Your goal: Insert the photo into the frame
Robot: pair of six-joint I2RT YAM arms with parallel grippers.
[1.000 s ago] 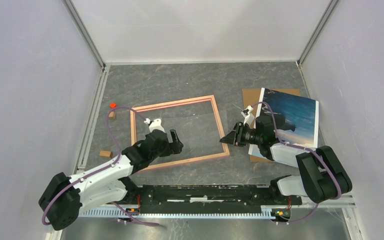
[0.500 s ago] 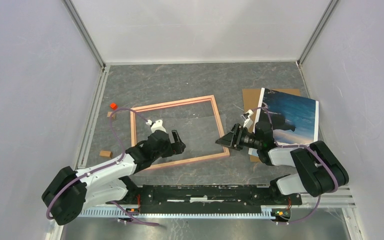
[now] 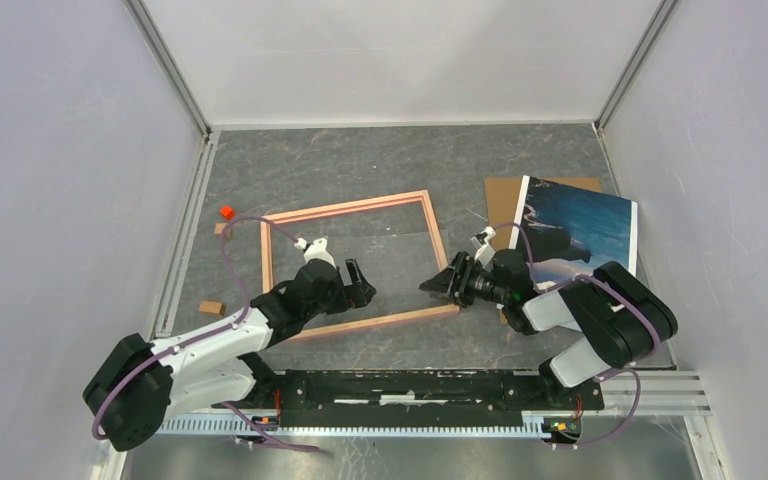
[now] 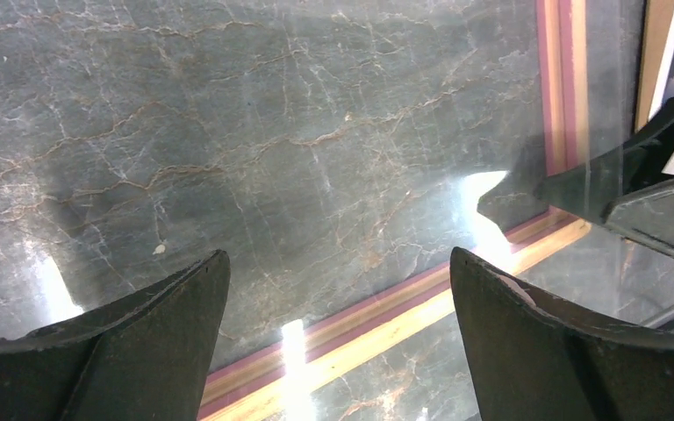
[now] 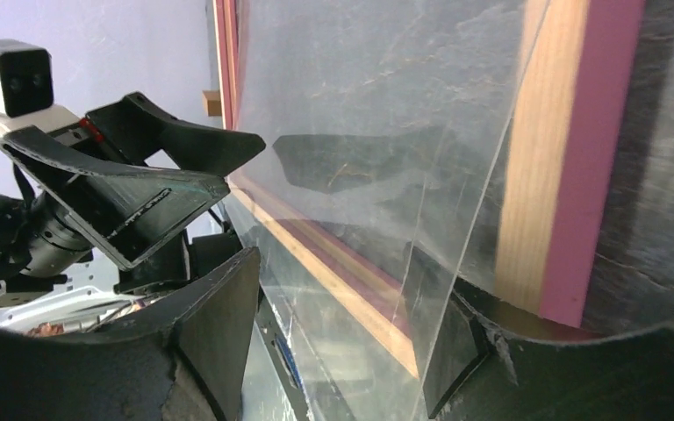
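From above, the frame (image 3: 345,207) is seen lying flat at the middle of the surface (image 3: 380,160). The photo (image 3: 590,225) is seen flat by the right edge, resting on a brown board (image 3: 502,190), with its near left corner hidden by the right arm (image 3: 600,310). A red block (image 3: 226,211) and a brown block (image 3: 212,307) toward the left edge are shown in that view, a brown block in the right wrist view too. What is hard to make out from above is given by the wrist views: a clear sheet (image 5: 360,132) lies over the frame, betrayed by glare and by its bare edge. The photo is well apart from the left jaws, with the frame's right side between them. It lies near the right jaws, on the side away from the frame, toward which those jaws are turned. The left jaws are spread wide and released, with nothing held. They are poised over the sheet just inside the frame's near rail, which is seen between the two fingers (image 4: 140,351). The right jaws are parted at the frame's near right corner, and the clear sheet's edge is seen in the gap between them. Nothing is clamped there, and whether the lower finger touches the sheet or the rail cannot be told.
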